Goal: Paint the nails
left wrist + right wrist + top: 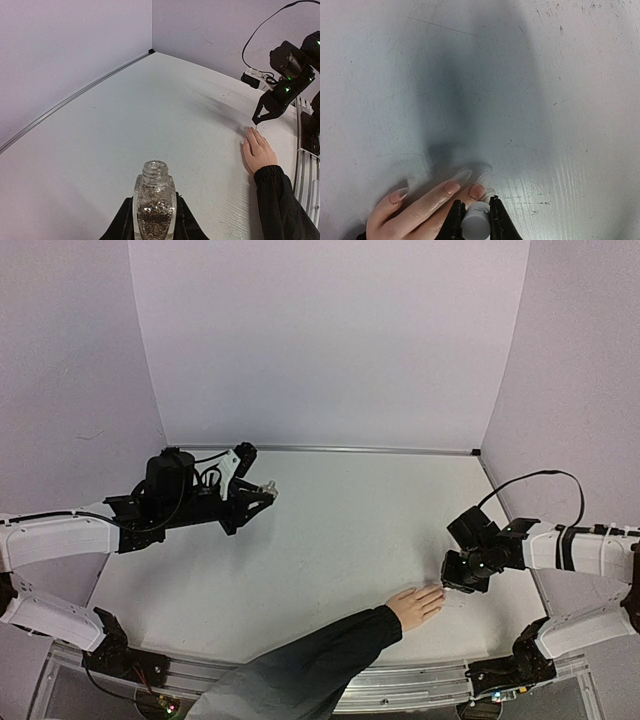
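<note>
Bottle (155, 210), one, glitter inside, uncapped, gripped by left claw (258, 492). Right claw (475, 210) clamps one white cap (476, 224) at fingertips of one hand (415, 212), flat on table (545, 100). Three nails (452, 187) visible: long, clear-tipped.

Your left gripper (154, 226) clamps an uncapped clear glass bottle (154, 200) of glitter; far right, the black right gripper (262, 118) hangs over a pale, black-sleeved hand (260, 153).
</note>
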`<state>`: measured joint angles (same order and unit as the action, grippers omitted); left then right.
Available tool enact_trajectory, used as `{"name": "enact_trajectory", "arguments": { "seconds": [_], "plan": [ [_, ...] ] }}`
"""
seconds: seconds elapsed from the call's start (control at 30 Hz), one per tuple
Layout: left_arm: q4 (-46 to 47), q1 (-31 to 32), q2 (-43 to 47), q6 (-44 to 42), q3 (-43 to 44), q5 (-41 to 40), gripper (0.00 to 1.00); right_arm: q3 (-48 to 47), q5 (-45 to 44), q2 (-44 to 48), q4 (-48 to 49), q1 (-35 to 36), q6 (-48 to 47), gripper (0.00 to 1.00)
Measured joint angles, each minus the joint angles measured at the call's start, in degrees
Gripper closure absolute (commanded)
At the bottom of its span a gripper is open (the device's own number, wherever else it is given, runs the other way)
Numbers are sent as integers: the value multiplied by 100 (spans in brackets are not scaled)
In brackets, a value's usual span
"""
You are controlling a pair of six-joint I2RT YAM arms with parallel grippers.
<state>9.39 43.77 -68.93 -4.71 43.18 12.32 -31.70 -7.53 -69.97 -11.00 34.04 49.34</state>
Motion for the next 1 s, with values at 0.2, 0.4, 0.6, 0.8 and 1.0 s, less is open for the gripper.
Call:
{"name": "enact_trajectory", "arguments": {
  "seconds": [0.2,0.4,0.6,0.8,1.0],
  "plan": [
    [-35,-2,0,0,2,2,100,0,-31,-2,-17,0,22,100],
    [-37,0,0,0,2,2,100,0,-87,-20,-33,0,70,100],
    [-37,0,0,0,2,2,100,0,-144,-44,-81,0,149,100],
    [-42,0,0,0,39,2,100,0,-243,-101,-98,0,175,100],
    [-39,0,7,-2,74,2,100,-4,-317,-170,-101,0,197,100]
  ]
}}
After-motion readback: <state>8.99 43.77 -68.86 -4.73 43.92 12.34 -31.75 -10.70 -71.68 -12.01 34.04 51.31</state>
